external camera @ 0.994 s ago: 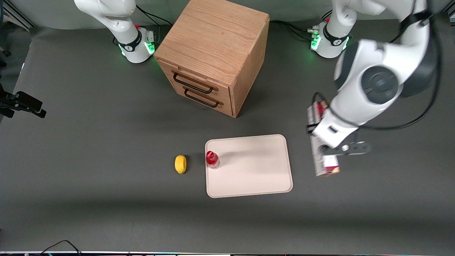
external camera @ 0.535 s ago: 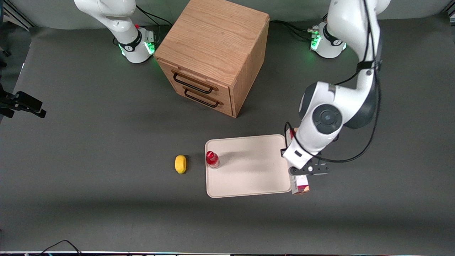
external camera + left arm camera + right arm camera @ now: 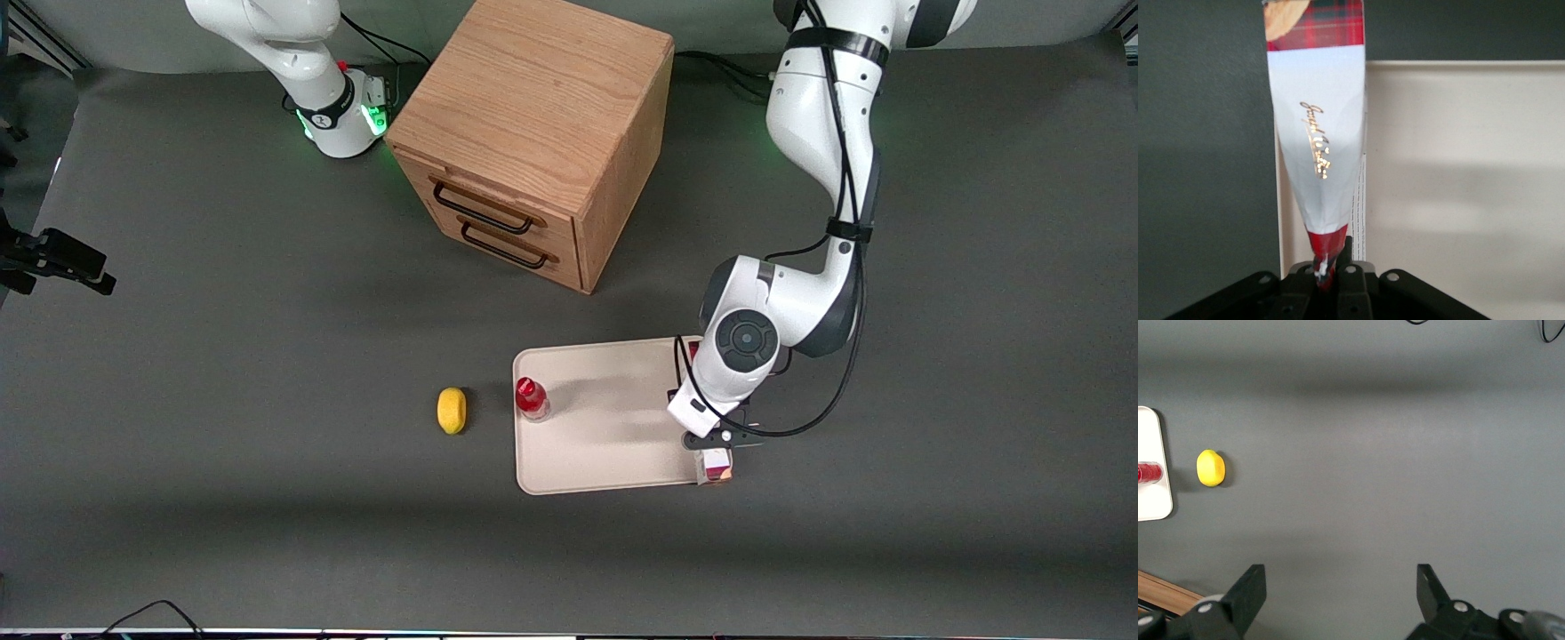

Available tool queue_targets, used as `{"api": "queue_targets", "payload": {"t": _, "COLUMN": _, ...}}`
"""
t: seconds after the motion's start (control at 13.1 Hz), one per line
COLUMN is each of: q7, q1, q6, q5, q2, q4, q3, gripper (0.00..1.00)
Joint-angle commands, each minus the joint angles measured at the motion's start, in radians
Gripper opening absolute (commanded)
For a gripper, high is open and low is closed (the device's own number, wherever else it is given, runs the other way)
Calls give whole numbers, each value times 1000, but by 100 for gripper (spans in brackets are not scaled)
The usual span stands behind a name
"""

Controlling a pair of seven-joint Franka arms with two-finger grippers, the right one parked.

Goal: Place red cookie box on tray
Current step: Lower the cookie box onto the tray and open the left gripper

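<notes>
My left gripper (image 3: 714,436) is shut on the red cookie box (image 3: 715,465) and holds it above the tray's (image 3: 613,418) edge at the working arm's end. In the front view only the box's end nearest the camera and a sliver at the wrist show; the arm hides the rest. In the left wrist view the box (image 3: 1317,133) runs out from the gripper (image 3: 1331,263), with its white patch, red plaid and cookie picture visible, over the tray's rim (image 3: 1279,200). The cream-white tray (image 3: 1458,173) lies beneath and beside it.
A small red-capped bottle (image 3: 532,398) stands on the tray at the parked arm's end. A yellow lemon (image 3: 452,410) lies on the table beside the tray. A wooden drawer cabinet (image 3: 533,133) stands farther from the camera.
My left gripper has carried the red cookie box sideways from the open table to above the tray's edge, and the arm has swung in over the tray.
</notes>
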Motion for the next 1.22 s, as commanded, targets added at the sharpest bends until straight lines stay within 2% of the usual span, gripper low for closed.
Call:
{"api": "queue_targets", "payload": {"t": 0.0, "q7": -17, "q1": 1, "q6": 49, "q5": -10, "q2": -22, "q4": -46, "q3": -15, "gripper": 0}}
{"api": "queue_targets", "payload": {"t": 0.15, "q7": -16, "q1": 3, "q6": 66, "q5": -10, "q2": -21, "q4": -57, "q3": -21, "gripper": 0}}
{"api": "queue_targets", "payload": {"t": 0.23, "q7": -5, "q1": 4, "q6": 66, "q5": -10, "q2": -22, "q4": -57, "q3": -21, "gripper": 37}}
{"api": "queue_targets", "payload": {"t": 0.31, "q7": -1, "q1": 6, "q6": 64, "q5": -10, "q2": -22, "q4": -57, "q3": -21, "gripper": 99}}
{"api": "queue_targets", "payload": {"t": 0.69, "q7": 35, "q1": 24, "q6": -1, "q5": -5, "q2": -76, "q4": -54, "q3": -20, "gripper": 100}}
{"api": "queue_targets", "payload": {"t": 0.92, "q7": 119, "q1": 58, "q6": -174, "q5": -8, "q2": -203, "q4": -51, "q3": -14, "gripper": 100}}
{"api": "queue_targets", "payload": {"t": 1.15, "q7": 218, "q1": 89, "q6": -412, "q5": -1, "q2": -370, "q4": -51, "q3": 32, "gripper": 100}}
